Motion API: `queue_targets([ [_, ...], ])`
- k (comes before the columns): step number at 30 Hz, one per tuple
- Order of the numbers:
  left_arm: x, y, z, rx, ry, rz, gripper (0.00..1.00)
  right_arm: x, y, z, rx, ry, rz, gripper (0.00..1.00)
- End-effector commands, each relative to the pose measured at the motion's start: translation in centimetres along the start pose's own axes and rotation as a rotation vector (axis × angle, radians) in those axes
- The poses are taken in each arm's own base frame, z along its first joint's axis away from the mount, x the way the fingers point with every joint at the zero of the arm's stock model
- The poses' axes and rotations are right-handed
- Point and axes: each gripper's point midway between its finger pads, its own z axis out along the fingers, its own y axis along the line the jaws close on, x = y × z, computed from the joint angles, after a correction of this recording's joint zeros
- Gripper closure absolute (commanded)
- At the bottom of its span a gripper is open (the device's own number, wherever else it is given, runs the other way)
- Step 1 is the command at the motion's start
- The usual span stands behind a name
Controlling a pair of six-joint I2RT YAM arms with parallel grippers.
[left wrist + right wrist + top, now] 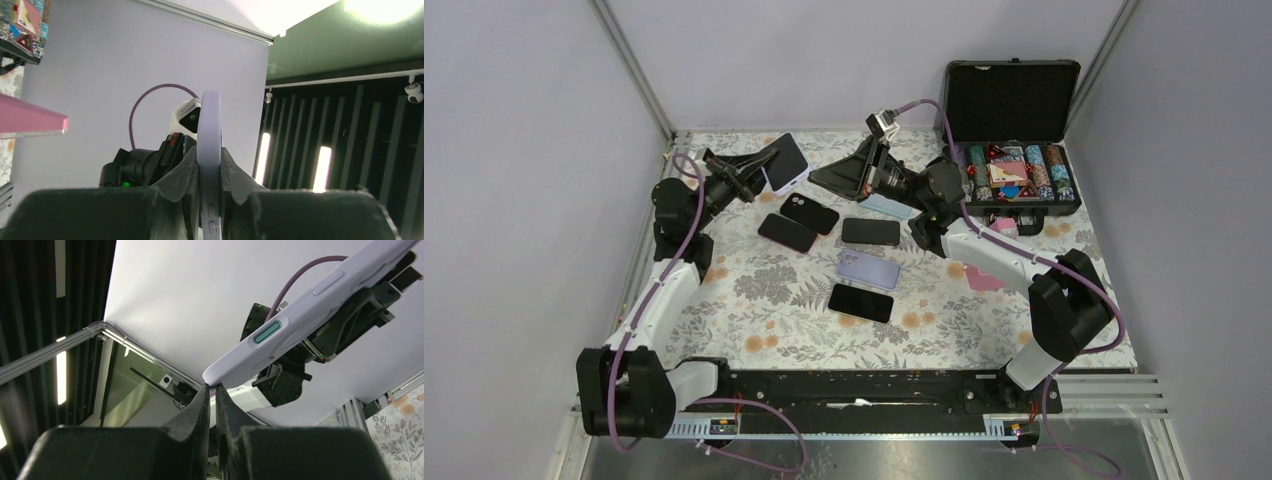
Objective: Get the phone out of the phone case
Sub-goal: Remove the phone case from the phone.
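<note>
A phone [784,158] with a dark screen sits in a lavender phone case [792,182], held in the air over the back left of the table. My left gripper [759,172] is shut on it; in the left wrist view the case's edge [210,135] stands upright between my fingers [186,167]. From the right, my right gripper [814,178] reaches it. In the right wrist view the case [300,315] slants overhead, and my right gripper [212,386] has its jaws almost together, empty, at the case's lower corner.
Several phones lie on the flowered cloth: four dark ones [787,232] [871,231] [861,302] and a lavender one [869,268]. An open black case of poker chips [1014,150] stands at the back right. A pink card [984,278] lies by the right arm.
</note>
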Motion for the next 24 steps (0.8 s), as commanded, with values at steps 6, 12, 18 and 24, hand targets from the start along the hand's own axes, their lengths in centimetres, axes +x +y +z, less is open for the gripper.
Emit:
queue_targets([
  [6,4.3,-3.2,0.0,0.103,0.137,0.184,1.0,0.0,1.2,0.3,-0.028,-0.037,-0.036,0.81],
  [12,3.1,-4.4,-0.5,0.135,0.072,0.293,1.0,0.3,0.9,-0.3,0.096,-0.043,-0.091,0.22],
  [18,2.6,-4.1,-0.3,0.135,0.065,0.282,1.0,-0.2,2.1,0.4,0.053,-0.049,-0.065,0.37],
  [24,2.2,-3.4,-0.4,0.122,0.049,0.243,1.0,0.1,2.0,0.7,0.045,-0.022,-0.05,0.56],
])
